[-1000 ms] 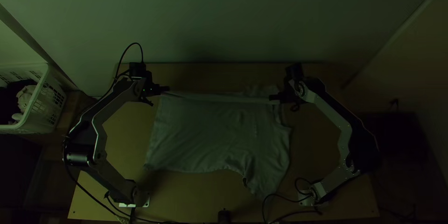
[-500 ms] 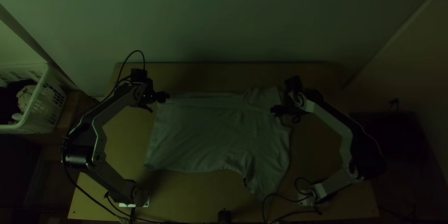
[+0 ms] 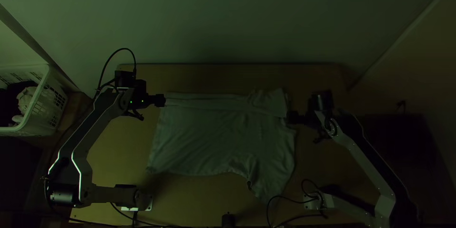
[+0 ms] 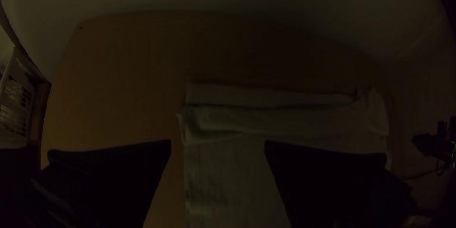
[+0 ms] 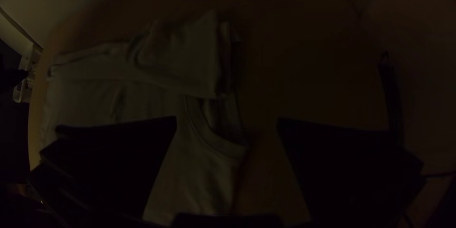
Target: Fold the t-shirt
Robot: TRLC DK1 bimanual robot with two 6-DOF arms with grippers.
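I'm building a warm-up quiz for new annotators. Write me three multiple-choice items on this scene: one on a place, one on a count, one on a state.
1. In the top view, where is the basket relative to the table?
A) Beyond its far edge
B) To its right
C) To its left

2. How many end effectors grip the t-shirt?
A) None
B) One
C) Two

3. How does the t-shirt lie?
A) Bunched in a ball
B) Mostly flat, with a band folded along its far side
C) Rolled into a tube

1: C; the top view shows the basket past the table's left side.
2: A; the left end effector and the right end effector both have their fingers wide apart, no cloth pinched between them.
3: B; the top view shows the broad body lying flat below the folded band.
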